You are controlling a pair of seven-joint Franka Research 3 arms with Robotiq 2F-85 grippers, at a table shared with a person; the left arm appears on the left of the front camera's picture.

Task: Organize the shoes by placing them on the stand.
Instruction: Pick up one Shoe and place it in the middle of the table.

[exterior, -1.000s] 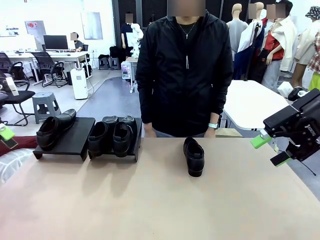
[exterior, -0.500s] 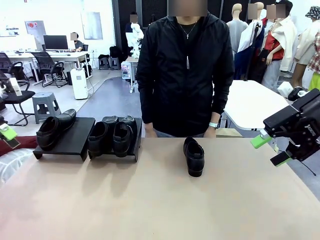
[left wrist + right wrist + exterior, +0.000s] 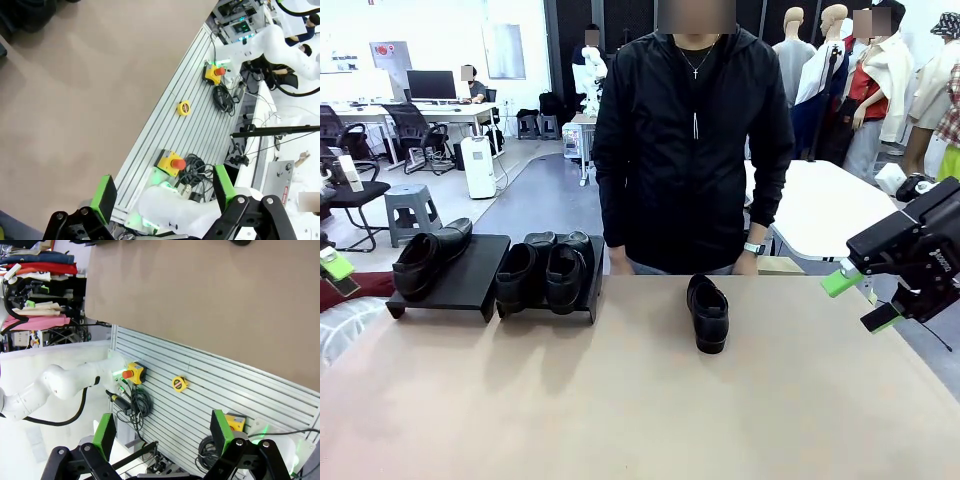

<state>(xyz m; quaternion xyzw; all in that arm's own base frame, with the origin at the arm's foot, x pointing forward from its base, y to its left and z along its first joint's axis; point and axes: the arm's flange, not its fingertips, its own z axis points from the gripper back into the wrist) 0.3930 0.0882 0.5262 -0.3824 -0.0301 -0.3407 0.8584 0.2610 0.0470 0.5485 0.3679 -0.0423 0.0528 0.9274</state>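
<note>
One black shoe [image 3: 707, 312] lies alone on the table's far middle, heel toward me. A longer black shoe [image 3: 428, 258] rests on the left black stand [image 3: 470, 285]. Two black shoes [image 3: 517, 275] [image 3: 566, 272] sit side by side on the second stand [image 3: 592, 290] next to it. My right gripper [image 3: 860, 300] hangs open and empty past the table's right edge, well clear of the lone shoe. My left gripper [image 3: 332, 267] is at the far left edge, beside the left stand. Both wrist views show open, empty jaws: left gripper [image 3: 165, 192], right gripper [image 3: 162, 431].
A person in a black jacket [image 3: 690, 140] stands at the far edge behind the lone shoe, arms down. The tan table [image 3: 640, 410] is bare in front. Below the table edge the wrist views show a slotted rail [image 3: 195, 125] with yellow stop buttons and cables.
</note>
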